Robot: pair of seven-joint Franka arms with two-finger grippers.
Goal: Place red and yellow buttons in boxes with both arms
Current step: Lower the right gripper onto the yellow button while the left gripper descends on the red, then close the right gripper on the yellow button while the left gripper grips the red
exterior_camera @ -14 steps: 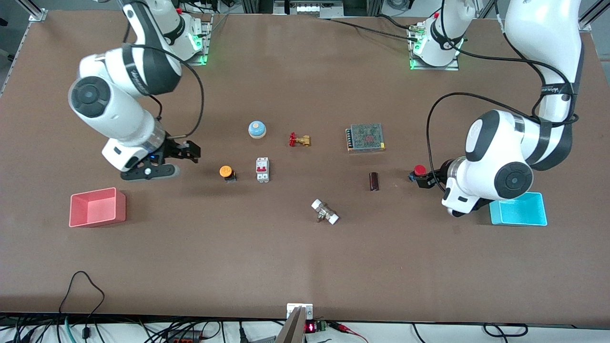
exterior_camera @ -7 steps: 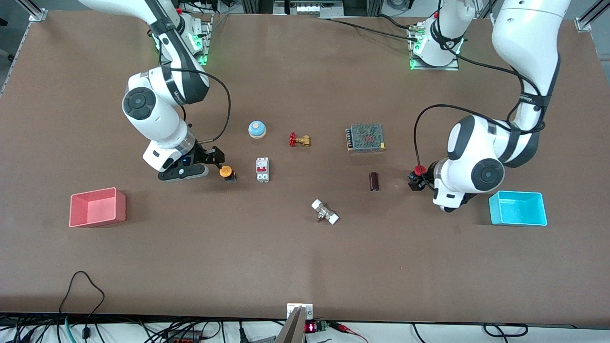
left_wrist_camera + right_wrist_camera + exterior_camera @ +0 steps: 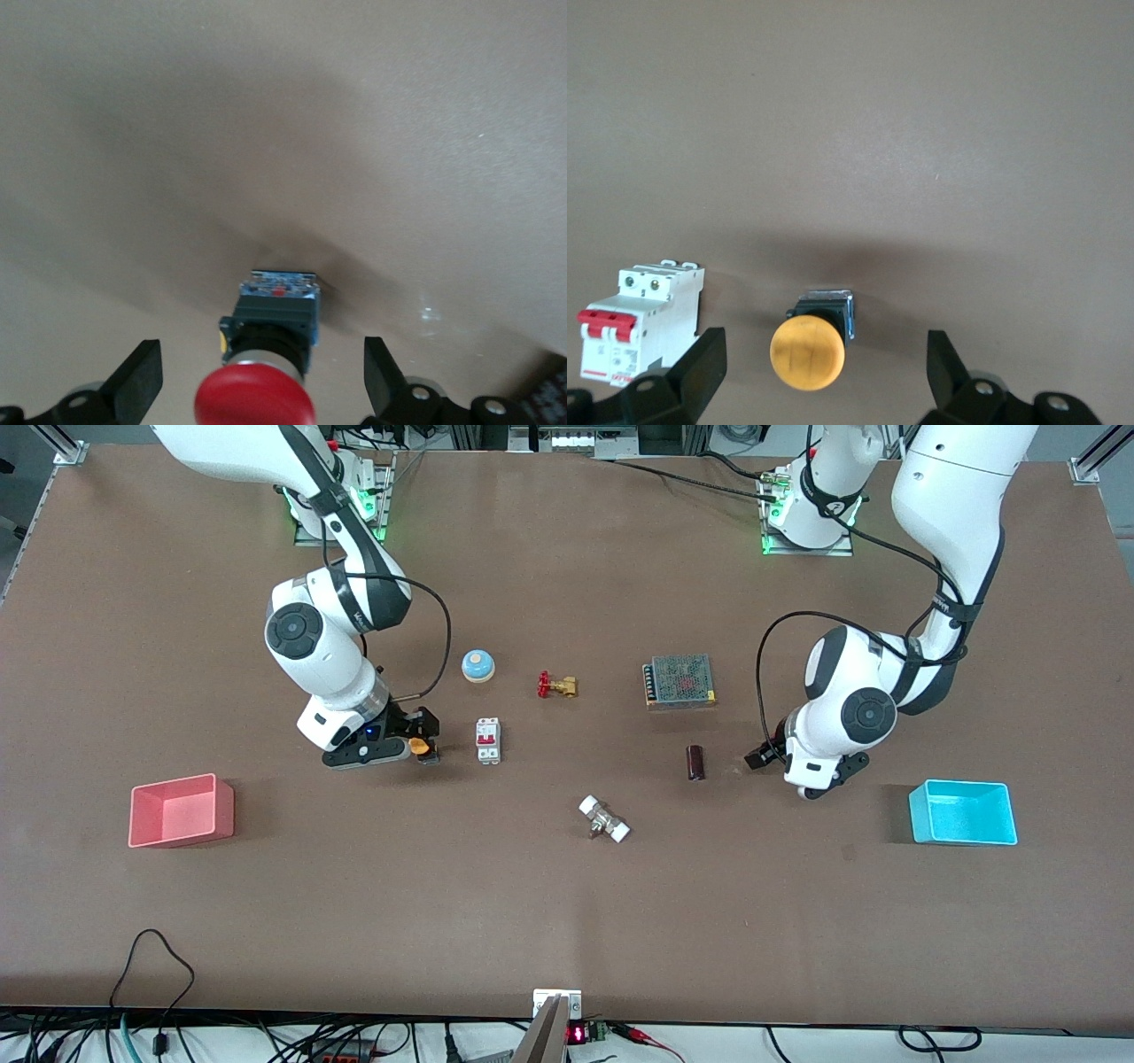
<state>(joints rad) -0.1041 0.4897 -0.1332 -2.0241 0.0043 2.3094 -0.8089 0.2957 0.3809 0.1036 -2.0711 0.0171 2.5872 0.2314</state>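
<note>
Table: a wide brown table [image 3: 567, 921] is seen, matt and plain; cables hang along the edge nearest the front camera, and metal framing is seen at the arms' end. Little else of the room is shown.
Boxes: the pink box [image 3: 182, 810] and the cyan box [image 3: 964, 812] are both seen empty, each well apart from the gripper at its end of the table.
Progress: nothing is placed yet; both grasps, both carries and both drops are judged to remain.
Right gripper: the right gripper [image 3: 824, 376] is held wide open, still well over the table on its way down, with the yellow button [image 3: 808, 351] below its fingers, untouched.
Left gripper: the left gripper [image 3: 263, 390] is likewise spread wide, with the red button [image 3: 257, 403] centred between the fingers, not yet clamped.
Clutter: a white circuit breaker [image 3: 636, 322] stands just beside the right gripper; a dark cylinder [image 3: 695, 763] lies near the left gripper.
</note>
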